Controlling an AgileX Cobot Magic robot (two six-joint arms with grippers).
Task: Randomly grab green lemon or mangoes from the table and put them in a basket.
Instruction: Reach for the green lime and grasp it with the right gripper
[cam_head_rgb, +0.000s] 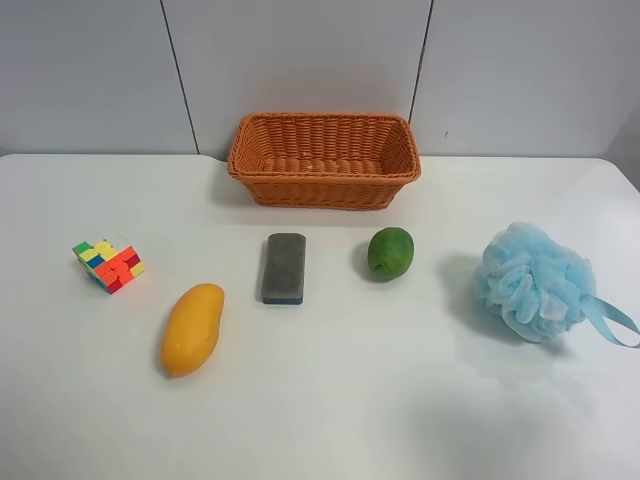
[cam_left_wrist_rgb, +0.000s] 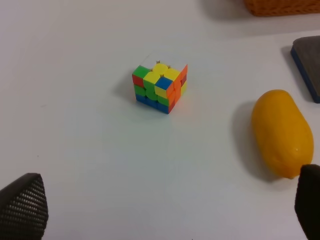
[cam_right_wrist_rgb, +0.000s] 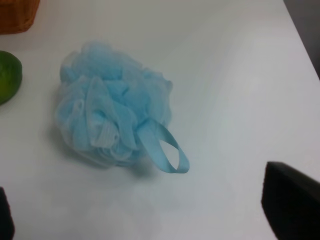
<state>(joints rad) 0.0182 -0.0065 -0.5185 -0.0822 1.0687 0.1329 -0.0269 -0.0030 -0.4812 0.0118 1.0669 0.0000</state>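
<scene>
The green lemon (cam_head_rgb: 390, 252) lies on the white table (cam_head_rgb: 330, 400) in front of the wicker basket (cam_head_rgb: 323, 159), which holds nothing I can see. The yellow-orange mango (cam_head_rgb: 192, 328) lies at the front left of the exterior high view. No arm shows in that view. In the left wrist view my left gripper (cam_left_wrist_rgb: 165, 212) is open and empty, with its fingertips (cam_left_wrist_rgb: 22, 205) wide apart; the mango (cam_left_wrist_rgb: 281, 132) lies beside one of them. In the right wrist view my right gripper (cam_right_wrist_rgb: 150, 215) is open and empty; the lemon (cam_right_wrist_rgb: 9, 76) shows at the frame edge.
A grey block with a blue base (cam_head_rgb: 284, 267) lies between mango and lemon. A coloured puzzle cube (cam_head_rgb: 108, 265) sits at the exterior high view's left and shows in the left wrist view (cam_left_wrist_rgb: 160, 87). A blue mesh bath sponge (cam_head_rgb: 533, 282) with a ribbon loop lies at the right, in front of my right gripper (cam_right_wrist_rgb: 112, 105).
</scene>
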